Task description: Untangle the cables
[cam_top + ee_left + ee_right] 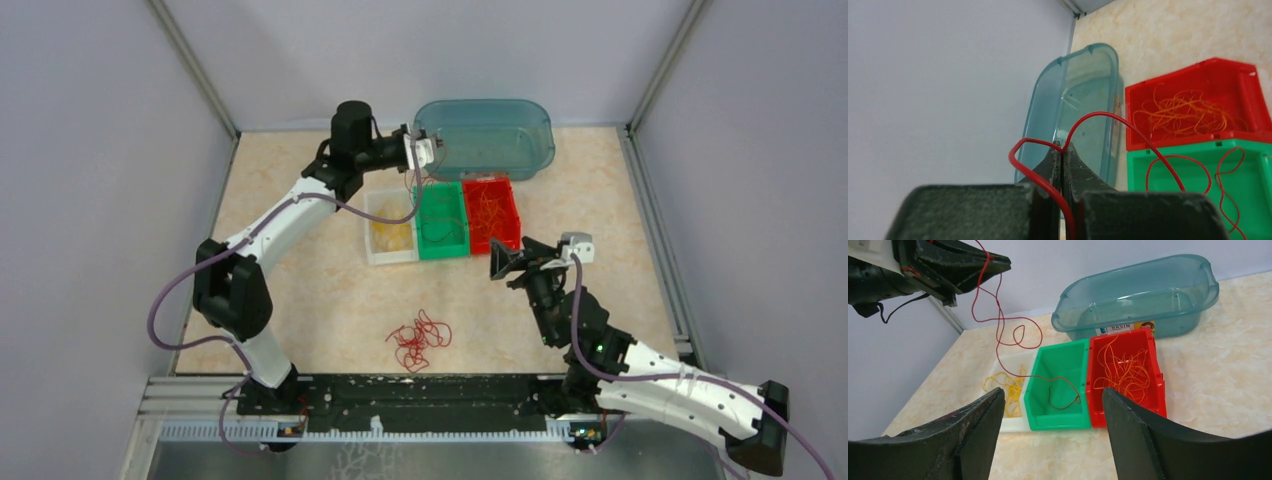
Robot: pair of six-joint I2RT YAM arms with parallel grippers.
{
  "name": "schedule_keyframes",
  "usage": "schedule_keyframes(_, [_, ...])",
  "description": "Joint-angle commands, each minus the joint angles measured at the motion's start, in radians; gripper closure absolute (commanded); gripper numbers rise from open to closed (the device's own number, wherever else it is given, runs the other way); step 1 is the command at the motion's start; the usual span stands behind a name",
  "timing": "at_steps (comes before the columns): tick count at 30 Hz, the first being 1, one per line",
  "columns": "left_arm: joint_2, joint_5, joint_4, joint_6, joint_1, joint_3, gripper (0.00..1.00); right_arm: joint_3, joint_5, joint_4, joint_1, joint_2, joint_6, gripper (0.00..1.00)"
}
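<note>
A clump of red cables (pixel 420 341) lies on the table near the front. My left gripper (pixel 436 152) is shut on one red cable (pixel 1098 116) and holds it high over the green bin (pixel 441 221); the cable's lower end hangs into that bin (pixel 1063 392). The left gripper also shows in the right wrist view (pixel 998 262). Orange cables (pixel 1123 371) lie in the red bin (pixel 491 212), yellow cables (pixel 1007 387) in the white bin (pixel 390 230). My right gripper (pixel 1053 405) is open and empty, above the table in front of the bins.
A translucent teal basin (pixel 485 135) stands behind the bins at the back of the table. Metal frame rails run along the table's left and right edges. Grey walls enclose the cell.
</note>
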Motion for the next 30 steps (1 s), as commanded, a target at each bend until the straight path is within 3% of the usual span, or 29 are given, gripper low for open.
schedule_keyframes(1, [0.019,-0.106,-0.055,0.205,-0.018,-0.041,1.00,0.016,0.005,0.020,-0.008,0.010,0.008,0.28])
schedule_keyframes(5, [0.045,-0.130,-0.113,0.241,-0.050,-0.031,1.00,0.022,0.008,0.010,-0.009,0.017,0.014,0.28])
schedule_keyframes(12, [0.130,-0.126,-0.220,0.159,-0.099,0.034,1.00,0.039,0.021,-0.028,-0.009,0.011,0.023,0.29])
schedule_keyframes(21, [0.248,-0.327,-0.338,0.319,-0.172,0.087,1.00,0.047,0.043,-0.082,-0.009,-0.029,0.045,0.30])
schedule_keyframes(26, [0.320,-0.372,-0.405,0.297,-0.178,0.180,1.00,0.054,0.046,-0.095,-0.009,-0.034,0.049,0.30])
schedule_keyframes(30, [0.325,-0.386,-0.410,0.292,-0.178,0.182,0.89,0.060,0.044,-0.104,-0.009,-0.035,0.051,0.30])
